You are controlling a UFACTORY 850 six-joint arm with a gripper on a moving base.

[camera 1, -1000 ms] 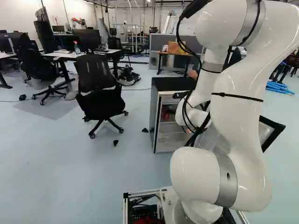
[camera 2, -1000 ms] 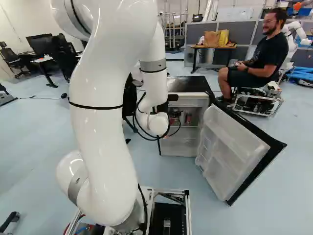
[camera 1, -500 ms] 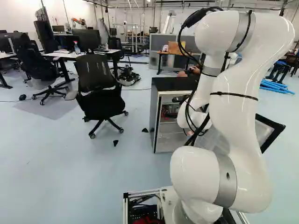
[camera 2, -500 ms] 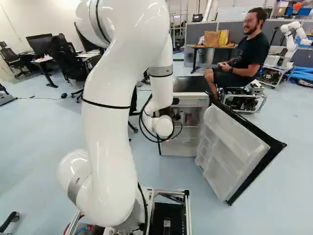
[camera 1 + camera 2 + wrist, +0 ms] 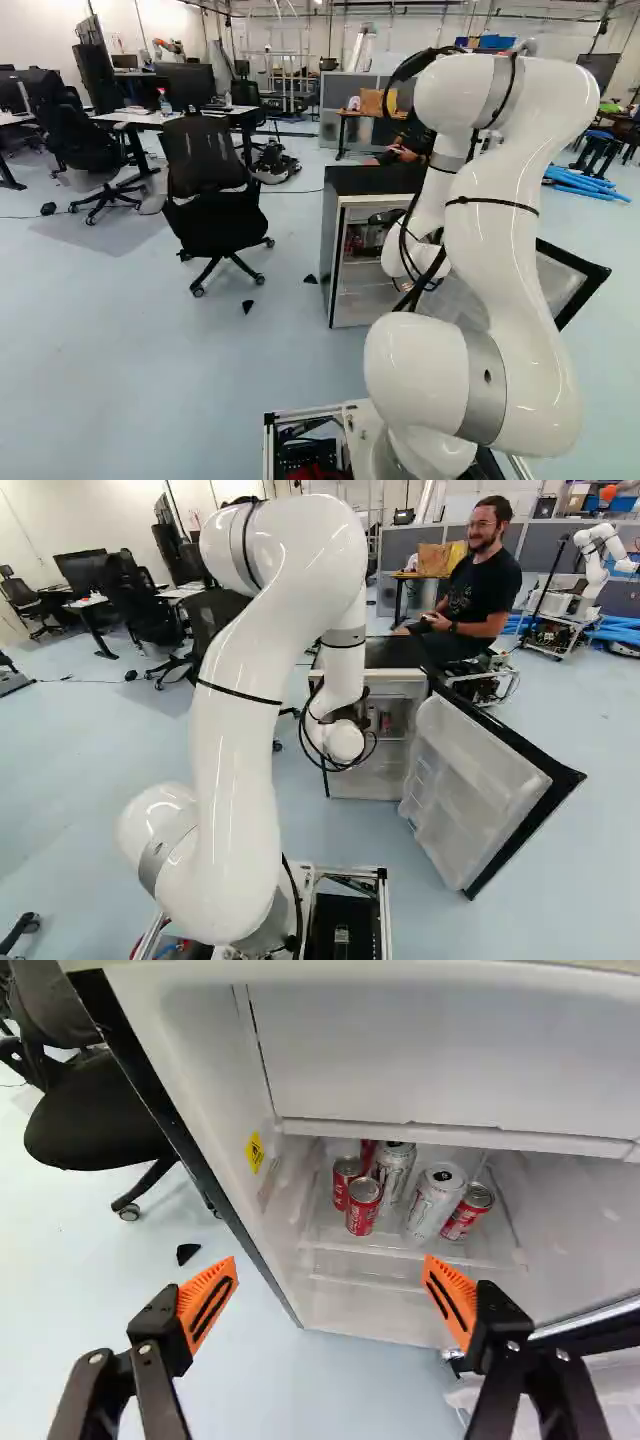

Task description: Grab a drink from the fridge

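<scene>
Shiny cylindrical cans (image 5: 364, 1208) inside smooth fridge (image 5: 400, 1060); ribbed pads (image 5: 200, 1288) apart

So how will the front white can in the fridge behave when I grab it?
The front white can looks smooth and round, so it may slip under a light grip. It's tall and narrow, so a nudge could tip it, perhaps into the red can close beside it. Its metal wall might dent if squeezed hard.

My glossy white arm (image 5: 500, 260) has rounded joints, silver-grey collars (image 5: 484, 385) and thin black straps (image 5: 492, 203). Black cables (image 5: 431, 270) loop right of centre in the left base view. My black fingers (image 5: 158, 1332) have slotted orange pads (image 5: 195, 1295) and silvery screws (image 5: 145, 1348).
</scene>
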